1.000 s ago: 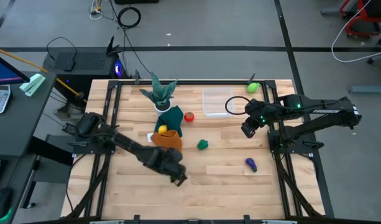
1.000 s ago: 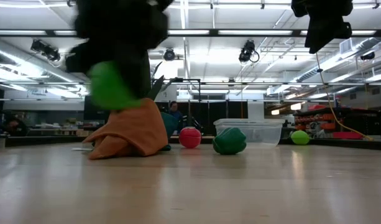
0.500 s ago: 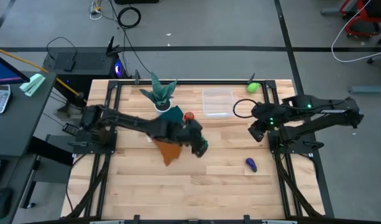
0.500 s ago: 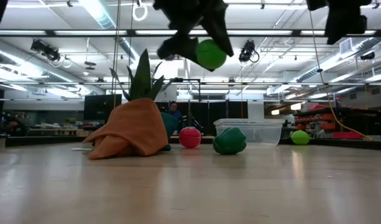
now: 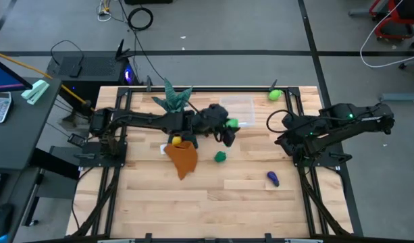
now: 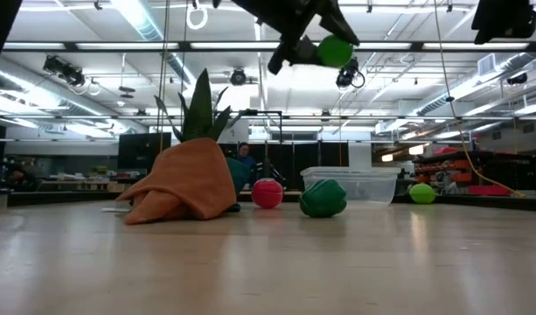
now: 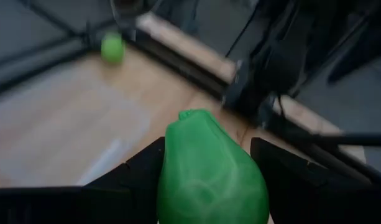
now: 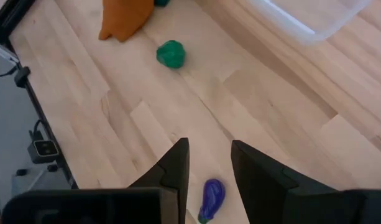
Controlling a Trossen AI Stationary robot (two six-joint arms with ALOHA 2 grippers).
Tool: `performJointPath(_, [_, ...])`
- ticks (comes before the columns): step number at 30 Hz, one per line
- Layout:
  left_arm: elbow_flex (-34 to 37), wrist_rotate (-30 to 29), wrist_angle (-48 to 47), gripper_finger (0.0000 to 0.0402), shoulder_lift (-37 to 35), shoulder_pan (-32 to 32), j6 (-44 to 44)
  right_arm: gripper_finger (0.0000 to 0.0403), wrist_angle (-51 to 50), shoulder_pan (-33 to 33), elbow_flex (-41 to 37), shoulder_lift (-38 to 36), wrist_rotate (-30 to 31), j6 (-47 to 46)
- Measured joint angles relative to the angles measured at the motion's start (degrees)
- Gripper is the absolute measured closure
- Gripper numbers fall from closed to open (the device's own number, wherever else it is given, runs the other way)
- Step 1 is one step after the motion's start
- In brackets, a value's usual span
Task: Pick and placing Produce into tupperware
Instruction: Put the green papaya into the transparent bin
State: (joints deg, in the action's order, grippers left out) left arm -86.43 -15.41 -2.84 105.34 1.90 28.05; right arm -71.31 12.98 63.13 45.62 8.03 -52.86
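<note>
My left gripper (image 5: 227,127) is shut on a light green toy fruit (image 7: 209,177), high over the table beside the near edge of the clear tupperware (image 5: 237,108). The low view shows this fruit (image 6: 335,51) up in the air. A dark green piece (image 5: 221,156), a purple piece (image 5: 273,178), a yellow piece (image 5: 176,140) and a second light green piece (image 5: 275,95) rest on the wood. A red piece (image 6: 267,193) shows in the low view only. My right gripper (image 8: 209,165) is open and raised at the table's right side, touching nothing. My left gripper pinches the light green fruit's sides (image 7: 171,168) between its two fingers. The fingers (image 6: 294,44) slant in from the table's left and above, and the fruit sits at their free ends. It is lifted clear of the table.
An orange cloth (image 5: 183,158) is heaped left of the dark green piece, with a teal cloth behind it. A teal spiky plant in a white pot (image 5: 174,101) stands near the far edge. Bare wood lies toward the near edge (image 5: 213,202).
My left gripper, shut on the light green fruit, has risen from low over the near middle of the table and swung toward the far edge and right, up to the tupperware. My right gripper has drawn back toward the table's right edge.
</note>
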Motion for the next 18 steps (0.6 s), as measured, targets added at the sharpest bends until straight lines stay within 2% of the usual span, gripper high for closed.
performJointPath(4, [-0.04, -0.01, 7.01, 0.0173, 0.51, 2.01, -3.27, 0.0317, 0.18, 1.61, 0.00, 0.18, -0.02, -0.02])
performJointPath(11, [-0.24, 0.30, 9.30, 0.0168, 4.17, 3.35, -4.62, 0.0317, 0.18, 4.09, 0.00, -0.06, -0.02, -0.28])
performJointPath(14, [-3.64, 0.56, 9.08, 0.0177, 7.51, 2.55, -6.63, 0.0317, 0.16, 4.95, 0.00, -0.04, -0.03, -0.28])
performJointPath(18, [-13.79, -0.48, 5.26, 0.0175, 13.36, 1.62, -11.52, 0.0317, 0.18, 5.67, 0.00, -0.04, -0.04, -0.62])
